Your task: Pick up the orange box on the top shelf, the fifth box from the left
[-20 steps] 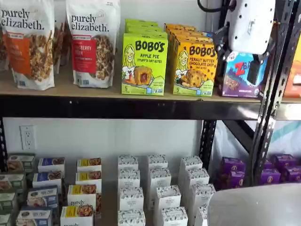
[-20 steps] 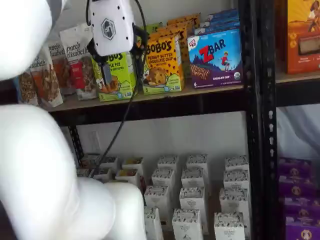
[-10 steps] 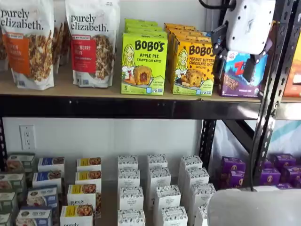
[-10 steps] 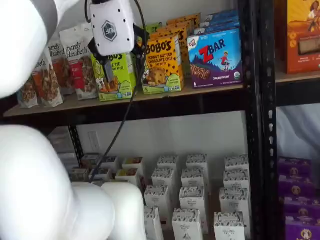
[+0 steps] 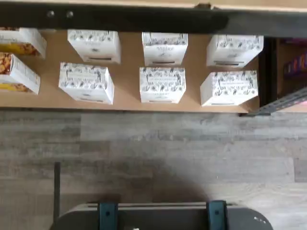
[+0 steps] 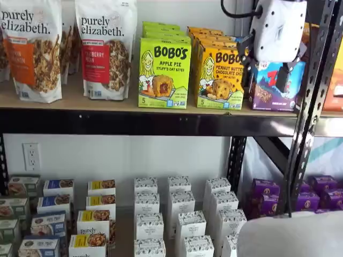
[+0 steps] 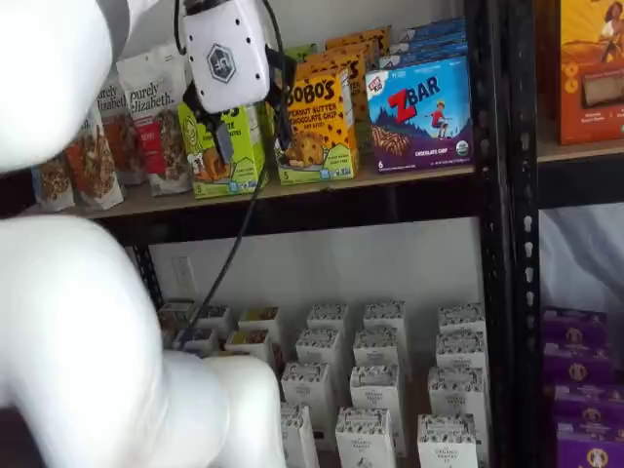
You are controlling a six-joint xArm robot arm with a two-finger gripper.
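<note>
Orange box: upright carton at the front edge of the top shelf, lime-green box on one flank, blue box on the other; more orange cartons stand in a row behind it.
Long axis: vertical, printed face turned out toward the room.
Hand: white body with black fingers, level with the orange box and out in front of the shelf, overlapping that box's blue-box edge in one shelf view.
Fingers: spread wide, nothing between them.
Direction: the box lies deeper in, and seemingly a shade toward the lime-green side.
Judgement: straddling the box's narrow sides looks the natural approach.
</note>
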